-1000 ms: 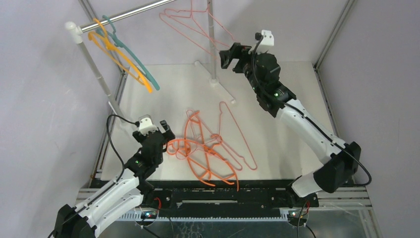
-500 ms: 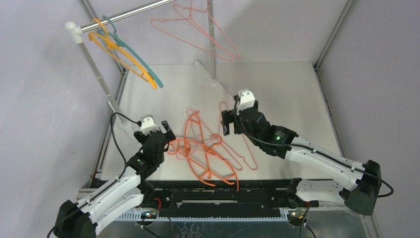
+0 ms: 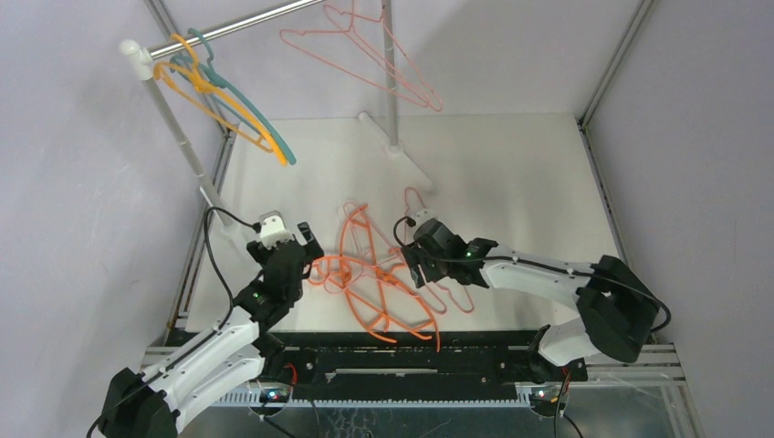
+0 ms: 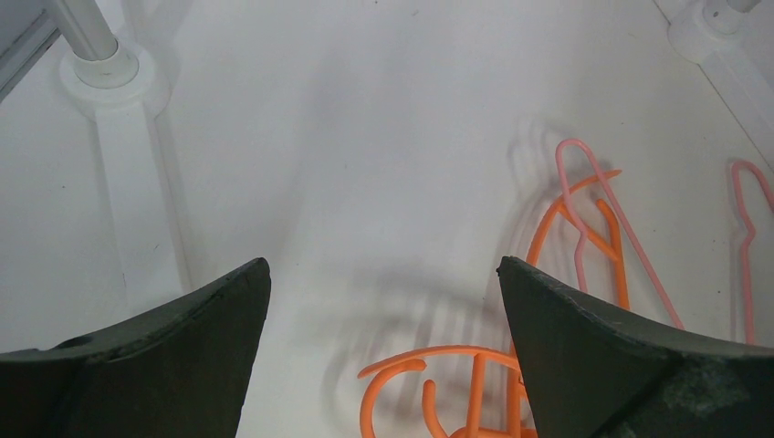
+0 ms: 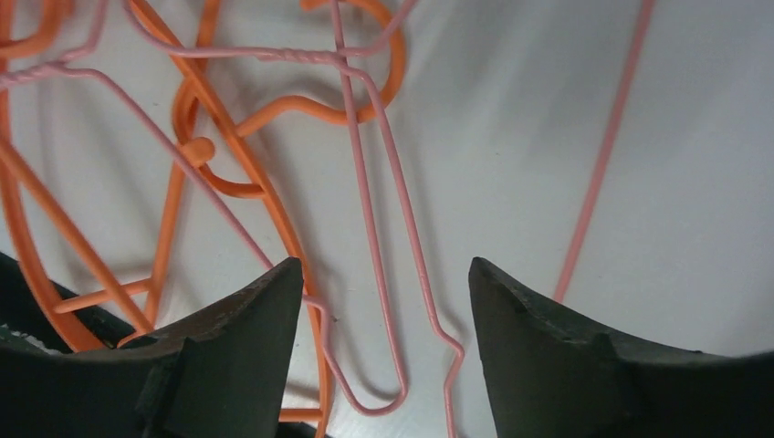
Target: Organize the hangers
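A tangle of orange hangers [image 3: 374, 292] and pink hangers [image 3: 447, 255] lies mid-table. On the rail hang a yellow-orange hanger [image 3: 239, 120], a teal hanger [image 3: 260, 119] and two pink hangers [image 3: 365, 50]. My right gripper [image 3: 413, 265] is low over the pile and open. Its jaws straddle the end of a pink hanger [image 5: 416, 246] without touching it, and orange wire [image 5: 399, 68] lies just beyond. My left gripper [image 3: 308, 254] is wide open and empty at the pile's left edge, with an orange hook [image 4: 444, 351] between its jaws on the table and a pink hook [image 4: 573, 142] further right.
The silver rail [image 3: 237, 26] runs across the back on white posts [image 3: 173, 128]. One post's white foot [image 3: 406, 160] juts onto the table behind the pile. Metal frame uprights [image 3: 602, 87] and purple walls close in the sides.
My right arm has come down from the rail to the table and now sits over the pink hanger, jaws a little narrower. The pink hangers stay on the rail. The left arm is still.
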